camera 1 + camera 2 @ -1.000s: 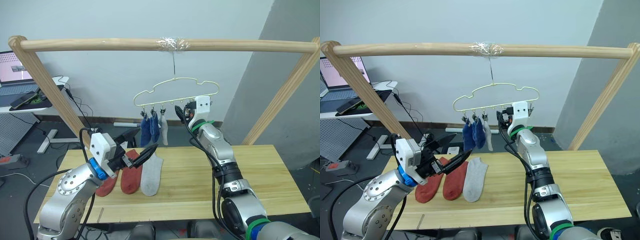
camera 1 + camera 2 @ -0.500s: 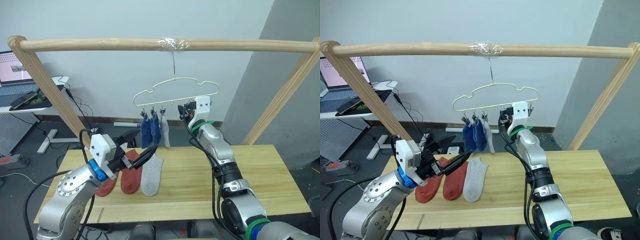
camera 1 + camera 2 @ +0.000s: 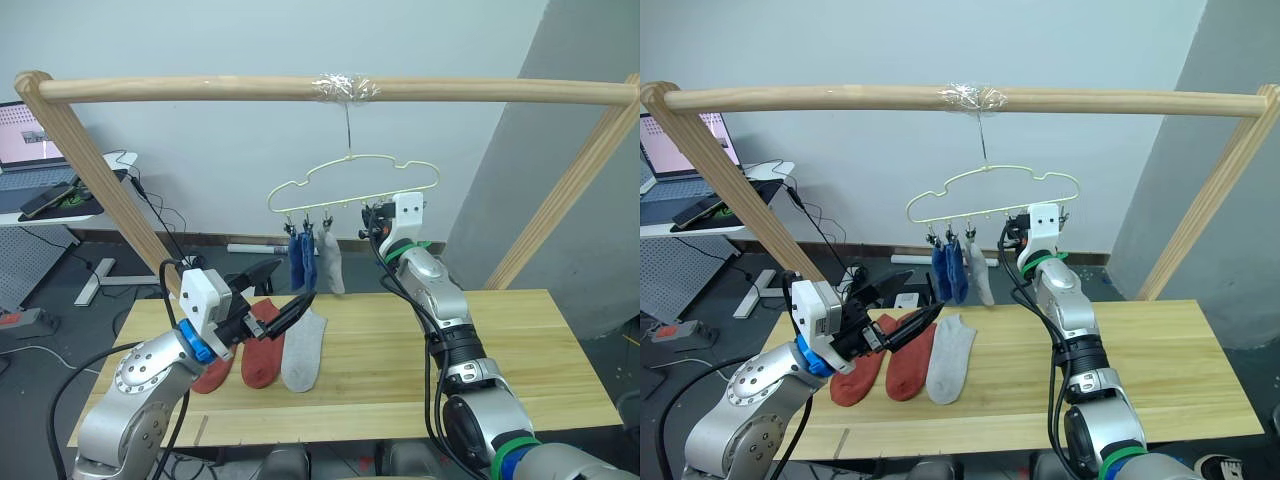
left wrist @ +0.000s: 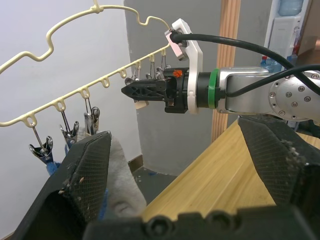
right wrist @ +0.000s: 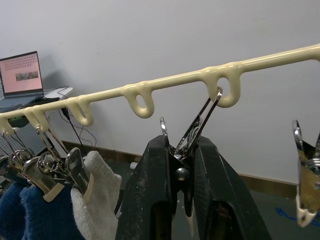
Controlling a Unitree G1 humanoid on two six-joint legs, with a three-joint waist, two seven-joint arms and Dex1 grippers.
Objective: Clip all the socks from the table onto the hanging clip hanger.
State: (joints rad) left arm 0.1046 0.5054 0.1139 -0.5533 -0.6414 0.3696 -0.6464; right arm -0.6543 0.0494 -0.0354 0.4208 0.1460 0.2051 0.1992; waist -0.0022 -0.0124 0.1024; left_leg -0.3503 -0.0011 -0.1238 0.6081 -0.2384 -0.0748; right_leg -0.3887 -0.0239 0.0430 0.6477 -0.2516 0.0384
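At centre frame, the clip hanger (image 3: 350, 185) hangs by its hook from a round wooden pole (image 3: 330, 89) that spans the upper part of both head views. Two blue socks (image 3: 301, 260) and one grey sock (image 3: 331, 264) hang from clips at the left end of the hanger's lower bar. The right gripper (image 3: 374, 222) is raised to that bar, right of the hung socks; in the right wrist view its fingers (image 5: 152, 200) are pressed together on a metal clip (image 5: 192, 132) that dangles from one of the hanger's loops. On the tabletop (image 3: 500, 350), lower left of centre, lie two rust-red socks (image 3: 262, 350) side by side and, just right of them, a second grey sock (image 3: 300, 350). The left gripper (image 3: 290, 308) is held above these three socks, its fingers apart and holding nothing, as the wide gap in the left wrist view confirms. At the far left edge of the left eye view, a laptop (image 3: 30, 150) stands on a desk in the background.
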